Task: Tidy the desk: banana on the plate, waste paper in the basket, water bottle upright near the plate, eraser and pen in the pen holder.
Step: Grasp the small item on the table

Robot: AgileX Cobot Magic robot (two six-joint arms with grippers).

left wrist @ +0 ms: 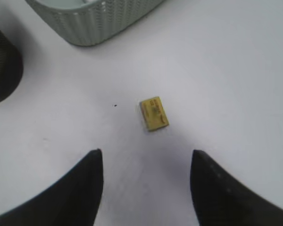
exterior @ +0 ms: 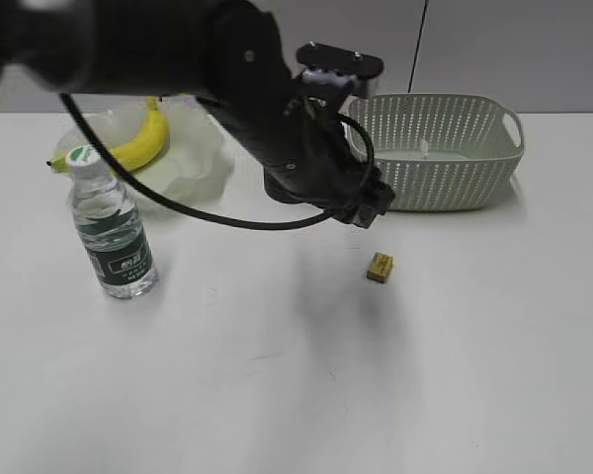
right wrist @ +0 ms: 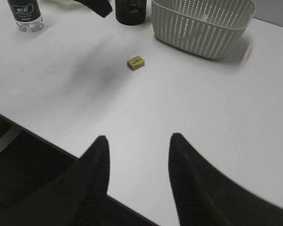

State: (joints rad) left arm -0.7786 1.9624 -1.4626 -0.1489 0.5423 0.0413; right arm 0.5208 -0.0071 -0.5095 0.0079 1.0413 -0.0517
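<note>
Yellow eraser [left wrist: 154, 113] lies flat on the white worktop [exterior: 277, 395], just ahead of the left gripper [left wrist: 146, 176], whose jaws stand spread and empty above it. Right gripper [right wrist: 139, 165], jaws likewise parted, hangs over the worktop's near edge.

a grey wall [exterior: 494, 44] with 1 thin vertical seam rises at the back, and a dark floor [right wrist: 23, 169] shows below.

Left arm [exterior: 267, 109] hides most of the pen holder [exterior: 287, 188] and part of the plate [exterior: 193, 163]. Bottle [right wrist: 24, 14] top cut off in right wrist view. Eraser [left wrist: 153, 113] print unreadable.
</note>
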